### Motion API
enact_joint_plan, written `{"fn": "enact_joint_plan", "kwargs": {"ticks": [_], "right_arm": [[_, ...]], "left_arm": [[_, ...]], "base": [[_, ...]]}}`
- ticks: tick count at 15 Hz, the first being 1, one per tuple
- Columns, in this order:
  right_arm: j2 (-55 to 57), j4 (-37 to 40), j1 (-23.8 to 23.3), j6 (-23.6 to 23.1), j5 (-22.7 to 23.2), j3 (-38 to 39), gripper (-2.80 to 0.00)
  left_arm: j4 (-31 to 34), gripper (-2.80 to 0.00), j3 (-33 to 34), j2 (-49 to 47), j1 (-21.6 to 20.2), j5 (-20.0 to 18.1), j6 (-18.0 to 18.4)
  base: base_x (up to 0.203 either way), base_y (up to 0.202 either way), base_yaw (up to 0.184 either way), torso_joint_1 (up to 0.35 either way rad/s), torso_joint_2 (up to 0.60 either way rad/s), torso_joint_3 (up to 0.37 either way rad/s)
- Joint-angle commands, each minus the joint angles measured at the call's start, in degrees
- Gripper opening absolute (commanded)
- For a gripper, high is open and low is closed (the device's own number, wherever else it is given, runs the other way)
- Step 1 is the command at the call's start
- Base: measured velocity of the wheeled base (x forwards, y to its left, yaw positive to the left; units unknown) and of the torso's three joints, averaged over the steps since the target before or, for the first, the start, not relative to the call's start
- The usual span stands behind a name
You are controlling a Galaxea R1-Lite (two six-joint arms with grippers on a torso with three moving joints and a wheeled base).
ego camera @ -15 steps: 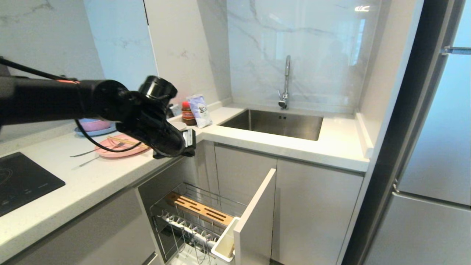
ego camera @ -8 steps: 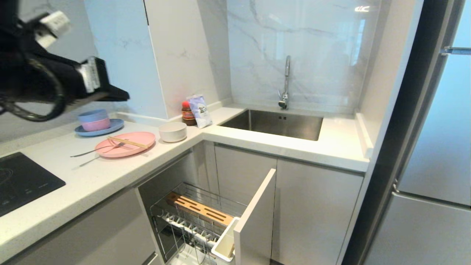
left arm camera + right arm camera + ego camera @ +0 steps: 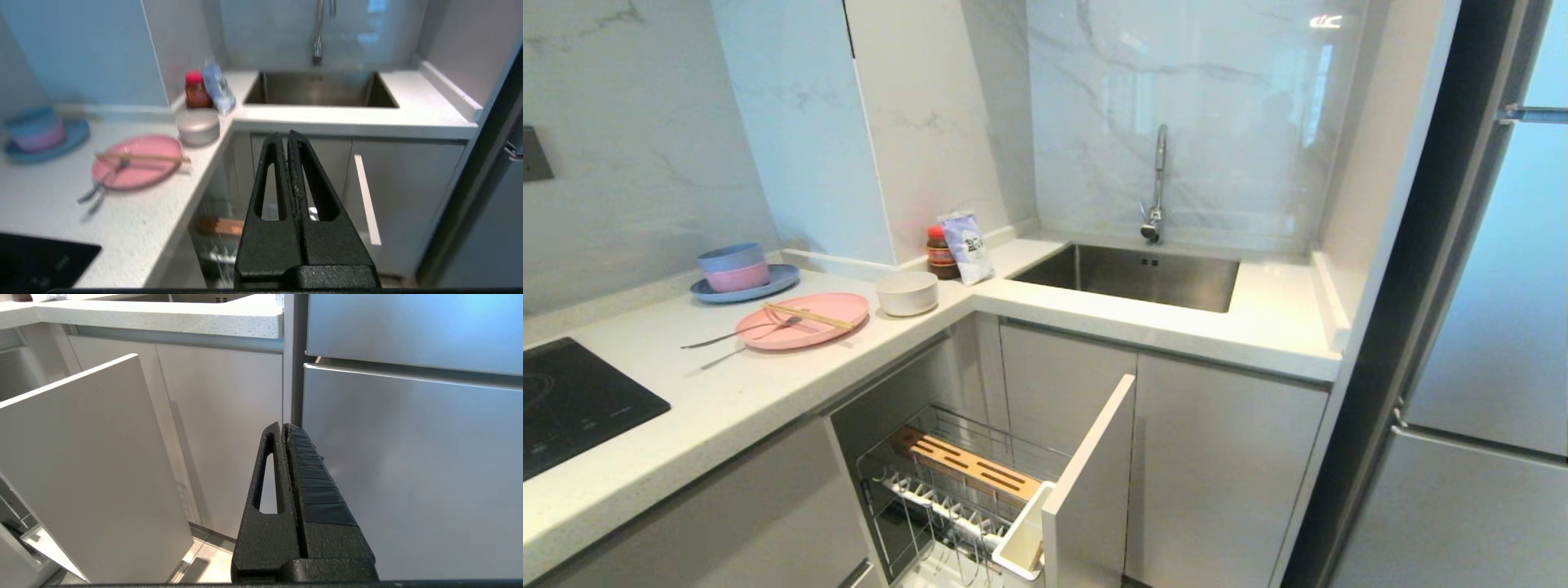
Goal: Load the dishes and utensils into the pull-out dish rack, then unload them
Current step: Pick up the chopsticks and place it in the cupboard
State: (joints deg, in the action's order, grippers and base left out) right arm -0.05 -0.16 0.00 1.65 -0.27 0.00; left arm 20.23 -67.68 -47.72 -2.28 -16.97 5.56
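— Gone from the head view since a second ago is the left arm, which then crossed in front of the counter; nothing on the counter has shifted. What stands there, biggest first?

— Largest is the refrigerator (image 3: 1486, 343) on the right; then the white countertop (image 3: 727, 392) with the steel sink (image 3: 1131, 273) set in it and the black cooktop (image 3: 572, 404) at its left end; below the corner the pull-out dish rack (image 3: 964, 474) is drawn out, its white front panel (image 3: 1090, 482) standing tall, the slotted wooden strip (image 3: 968, 464) across the chrome wires, the white cutlery box (image 3: 1019, 543) just inside the panel.

— And the dishes?

— All on the counter; the pink plate (image 3: 805, 321) lies flat with the chopsticks (image 3: 807, 315) across it and the fork (image 3: 737, 331) resting over its left rim; the speckled bowl (image 3: 907, 292) sits just beside the plate; the blue plate (image 3: 737, 284) with stacked small bowls is behind.

— The grippers?

— The left gripper (image 3: 289, 136) is raised and drawn back out of the head view, fingers pressed together, empty; the right gripper (image 3: 284, 426) is parked low before the refrigerator door, fingers likewise pressed together, empty.
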Motion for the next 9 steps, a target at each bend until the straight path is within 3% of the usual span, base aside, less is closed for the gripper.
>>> {"fn": "enact_joint_plan", "kwargs": {"ticks": [1,3,6,9], "right_arm": [[-0.13,-0.02,0.0,0.01,0.0,0.03,-2.8],[-0.13,-0.02,0.0,-0.06,0.0,0.01,-2.8],[-0.13,-0.02,0.0,0.02,0.0,0.09,-2.8],[-0.13,-0.02,0.0,-0.01,0.0,0.07,-2.8]], "left_arm": [[-2.6,-2.8,9.28,11.58,-2.34,-2.11,0.56],[-3.13,-2.8,17.79,20.69,-1.9,-1.24,0.83],[-3.36,-2.8,31.68,34.82,0.32,7.51,0.7],[-4.78,-2.8,45.23,46.72,1.39,13.27,-0.65]], "base": [[0.0,0.0,0.0,0.0,0.0,0.0],[0.0,0.0,0.0,0.0,0.0,0.0],[0.0,0.0,0.0,0.0,0.0,0.0],[0.0,0.0,0.0,0.0,0.0,0.0]]}}
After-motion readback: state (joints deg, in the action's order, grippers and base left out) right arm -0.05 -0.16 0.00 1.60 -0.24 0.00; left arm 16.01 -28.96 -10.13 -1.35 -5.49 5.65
